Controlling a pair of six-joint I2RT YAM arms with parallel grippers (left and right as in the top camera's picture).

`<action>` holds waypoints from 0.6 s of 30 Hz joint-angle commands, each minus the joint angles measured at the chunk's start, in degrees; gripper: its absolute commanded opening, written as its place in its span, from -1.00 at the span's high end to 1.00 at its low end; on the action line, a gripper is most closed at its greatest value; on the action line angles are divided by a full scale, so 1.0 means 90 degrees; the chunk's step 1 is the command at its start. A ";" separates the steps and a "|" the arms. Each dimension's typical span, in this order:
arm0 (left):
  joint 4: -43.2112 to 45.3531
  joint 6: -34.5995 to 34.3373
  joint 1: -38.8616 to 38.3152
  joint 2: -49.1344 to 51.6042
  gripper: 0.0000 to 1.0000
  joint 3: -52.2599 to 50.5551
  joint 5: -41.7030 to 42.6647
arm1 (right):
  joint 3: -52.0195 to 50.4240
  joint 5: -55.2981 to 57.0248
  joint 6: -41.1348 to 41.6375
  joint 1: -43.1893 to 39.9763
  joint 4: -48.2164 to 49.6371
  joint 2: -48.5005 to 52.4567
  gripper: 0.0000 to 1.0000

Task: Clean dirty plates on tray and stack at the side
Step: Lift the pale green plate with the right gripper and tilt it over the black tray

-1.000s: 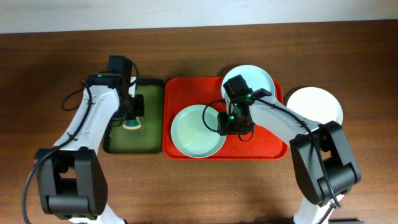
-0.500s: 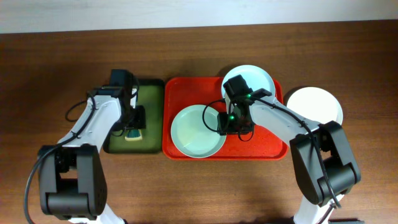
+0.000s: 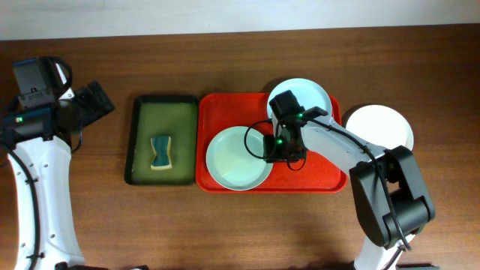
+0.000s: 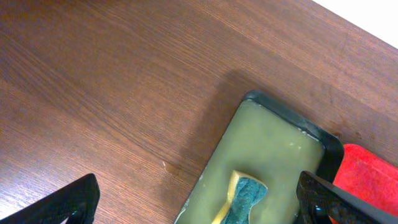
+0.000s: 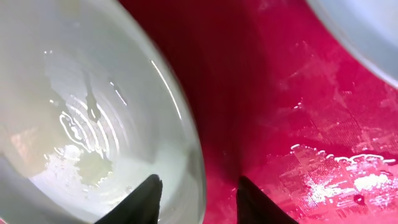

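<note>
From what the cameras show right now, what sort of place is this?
Probably a robot test bench set up for dishwashing, not a real kitchen: a plain wooden table, a wet red tray holding a mint plate and a pale blue plate, and a green tray with a sponge.

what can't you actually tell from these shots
Overhead: the right arm covers part of the pale blue plate, so smudges there can't be checked.
Right wrist: the bottom edge cuts the right tool down to fingertips either side of the mint plate rim; whether it clamps is unclear.
Left wrist: the bottom edge cuts off the lower part of the sponge.
</note>
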 commanded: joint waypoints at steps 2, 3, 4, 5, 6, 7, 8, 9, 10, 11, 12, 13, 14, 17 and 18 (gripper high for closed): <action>-0.0015 -0.0085 0.0022 -0.0019 -0.99 0.0039 -0.0019 | 0.0000 0.0012 0.0078 0.0274 0.0024 0.0019 0.21; -0.0015 -0.0085 0.0022 -0.0019 -0.99 0.0039 -0.0022 | 0.0000 0.0039 0.0080 0.0338 0.0034 0.0019 0.21; -0.0015 -0.0085 0.0022 -0.0019 -0.99 0.0039 -0.0019 | 0.0000 0.0039 0.0078 0.0379 0.0039 0.0019 0.21; -0.0015 -0.0085 0.0019 -0.0019 -0.99 0.0039 -0.0019 | 0.0000 0.0041 0.0078 0.0396 0.0044 0.0019 0.30; -0.0015 -0.0085 0.0022 -0.0019 -0.99 0.0039 -0.0022 | 0.0000 0.0036 0.0080 0.0398 0.0058 0.0019 0.45; -0.0012 -0.0085 0.0022 -0.0019 -0.99 0.0039 -0.0022 | 0.0000 0.0036 0.0080 0.0403 0.0063 0.0019 0.46; -0.0015 -0.0085 0.0022 -0.0019 -0.99 0.0039 -0.0019 | 0.0000 0.0036 0.0080 0.0403 0.0061 0.0019 0.44; -0.0012 -0.0085 0.0022 -0.0019 -0.99 0.0039 -0.0019 | 0.0000 0.0036 0.0080 0.0403 0.0061 0.0019 0.40; -0.0015 -0.0085 0.0022 -0.0019 -0.99 0.0039 -0.0019 | 0.0000 0.0039 0.0080 0.0403 0.0063 0.0019 0.37; -0.0012 -0.0085 0.0022 -0.0019 -0.99 0.0039 -0.0022 | 0.0000 0.0039 0.0078 0.0403 0.0070 0.0019 0.36; -0.0015 -0.0085 0.0022 -0.0019 -0.99 0.0039 -0.0019 | 0.0000 0.0155 0.0080 0.0403 0.0066 0.0019 0.37; -0.0015 -0.0085 0.0022 -0.0019 -0.99 0.0039 -0.0019 | -0.0024 0.0267 0.0080 0.0403 0.0080 0.0019 0.37; -0.0012 -0.0085 0.0022 -0.0019 -0.99 0.0039 -0.0019 | -0.0063 0.0325 0.0080 0.0403 0.0153 0.0019 0.38; -0.0015 -0.0085 0.0022 -0.0019 -0.99 0.0039 -0.0019 | -0.0129 0.0323 0.0078 0.0403 0.0287 0.0019 0.92; -0.0015 -0.0085 0.0022 -0.0019 -0.99 0.0039 -0.0019 | -0.0078 0.0248 0.0078 0.0364 0.0221 -0.0005 0.92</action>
